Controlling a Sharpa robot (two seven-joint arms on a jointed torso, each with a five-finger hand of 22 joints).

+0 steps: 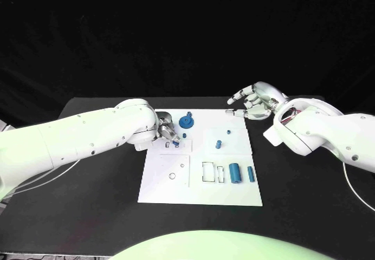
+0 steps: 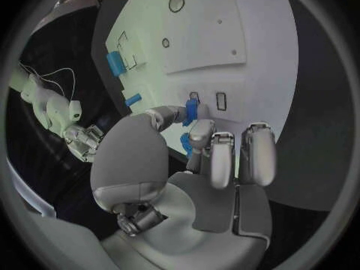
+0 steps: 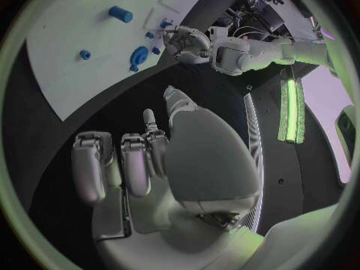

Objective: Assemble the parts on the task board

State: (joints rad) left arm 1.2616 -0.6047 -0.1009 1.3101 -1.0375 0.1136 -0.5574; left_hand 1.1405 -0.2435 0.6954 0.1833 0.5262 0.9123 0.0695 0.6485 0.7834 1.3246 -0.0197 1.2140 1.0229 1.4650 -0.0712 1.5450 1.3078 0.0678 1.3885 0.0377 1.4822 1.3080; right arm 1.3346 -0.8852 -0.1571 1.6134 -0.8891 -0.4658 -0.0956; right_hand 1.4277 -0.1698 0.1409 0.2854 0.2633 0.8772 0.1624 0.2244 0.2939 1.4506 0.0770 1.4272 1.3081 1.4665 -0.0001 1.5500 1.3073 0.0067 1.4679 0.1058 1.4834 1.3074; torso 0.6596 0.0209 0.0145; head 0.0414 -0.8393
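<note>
Left hand (image 1: 166, 135) pinches a small blue part (image 2: 191, 109) over the task board (image 1: 176, 189); stiff, light, best nipped by its sides. Right hand (image 1: 251, 103) hangs nearly shut.

The worktop (image 1: 94, 216) is a flat, matt black surface with a straight far edge and squared corners. Behind that far edge hangs a black backdrop (image 1: 187, 43), falling in soft vertical folds like a curtain and taking up everything beyond the worktop. In the right wrist view, a bright green-lit vertical strip lamp (image 3: 290, 111) stands past the worktop's edge, and just beside the lamp lies a paler, pinkish-lit surface (image 3: 330, 90) of the room.
</note>
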